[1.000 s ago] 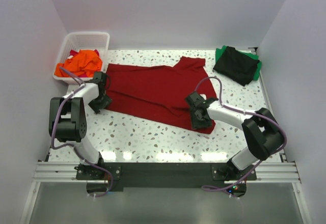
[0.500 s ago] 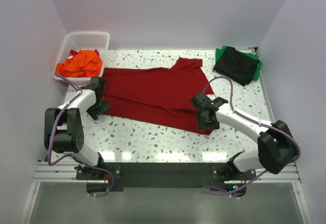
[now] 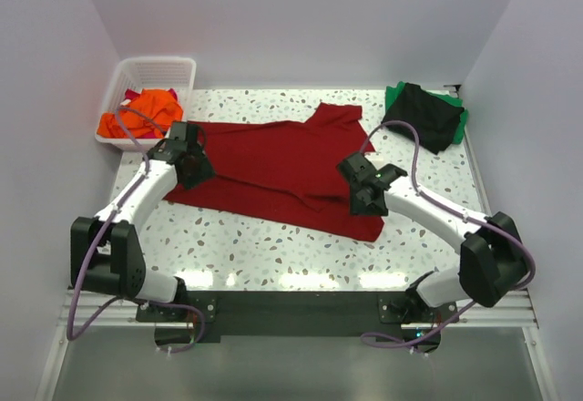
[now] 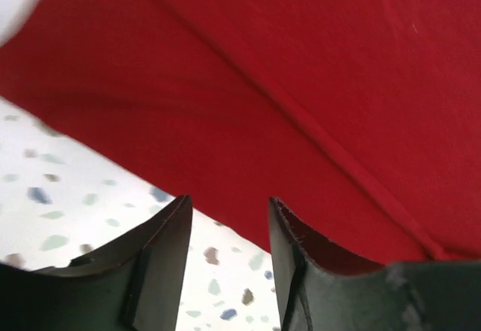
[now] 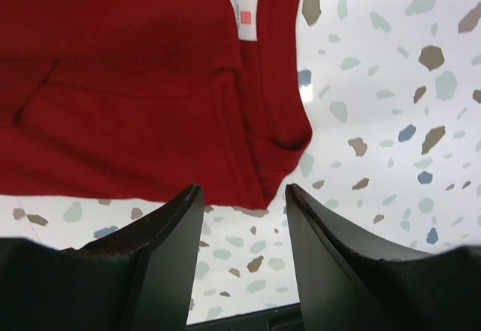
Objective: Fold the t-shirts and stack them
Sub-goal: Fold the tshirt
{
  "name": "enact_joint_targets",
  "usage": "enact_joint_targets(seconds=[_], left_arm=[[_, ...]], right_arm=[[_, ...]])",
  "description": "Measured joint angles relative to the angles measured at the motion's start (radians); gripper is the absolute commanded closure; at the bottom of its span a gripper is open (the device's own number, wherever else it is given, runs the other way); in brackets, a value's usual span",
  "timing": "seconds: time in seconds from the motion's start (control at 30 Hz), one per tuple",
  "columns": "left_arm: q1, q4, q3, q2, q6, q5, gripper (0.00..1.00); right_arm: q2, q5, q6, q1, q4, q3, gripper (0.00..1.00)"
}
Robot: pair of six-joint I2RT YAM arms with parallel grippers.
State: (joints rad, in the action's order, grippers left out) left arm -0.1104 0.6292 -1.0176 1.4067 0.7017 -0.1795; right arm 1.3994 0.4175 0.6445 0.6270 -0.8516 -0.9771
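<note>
Dark red cloth, the t-shirt (image 3: 273, 169) lies spread on the table (image 3: 264, 251), probably so it can be squared for folding. The left tool (image 4: 229, 207) and right tool (image 5: 244, 192) hover released at opposite edges, gripping nothing. From above, each tool hides the hem beneath it, and the sleeves are hard to make out.

Five t-shirts in all, by colour: one dark red t-shirt (image 3: 273, 169), one orange t-shirt (image 3: 150, 109), one red t-shirt (image 3: 133, 95) seen only as a sliver, one black t-shirt (image 3: 421, 117), one green t-shirt (image 3: 461, 120). One white slatted basket (image 3: 155, 66). One speckled table (image 3: 255, 246). Two robot arms, left arm (image 3: 137, 196) and right arm (image 3: 428, 210), with two purple cables (image 3: 401, 146). Two grippers, left gripper (image 4: 225, 211) and right gripper (image 5: 244, 195), two dark fingers (image 5: 161, 256) apiece. One white label (image 5: 242, 15) inside the dark red collar.
</note>
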Motion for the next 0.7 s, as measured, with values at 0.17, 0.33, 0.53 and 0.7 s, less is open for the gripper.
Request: enact_joint_targets(seconds=[0.17,0.33,0.53,0.7], left_arm=[[-0.116,-0.063,0.000,0.072,-0.033,0.123,0.54],[-0.203,-0.146,0.000,0.121,-0.032,0.229,0.54],[-0.286,-0.230,-0.004,0.226,-0.009,0.315,0.54],[-0.373,-0.261,-0.032,0.280,-0.002,0.365,0.55]], right_arm=[[0.064,0.006,0.000,-0.029,0.063,-0.032,0.48],[0.122,-0.020,0.000,-0.126,0.114,-0.048,0.48],[0.194,-0.048,-0.005,-0.221,0.151,-0.108,0.49],[0.217,-0.084,-0.008,-0.266,0.172,-0.134,0.49]])
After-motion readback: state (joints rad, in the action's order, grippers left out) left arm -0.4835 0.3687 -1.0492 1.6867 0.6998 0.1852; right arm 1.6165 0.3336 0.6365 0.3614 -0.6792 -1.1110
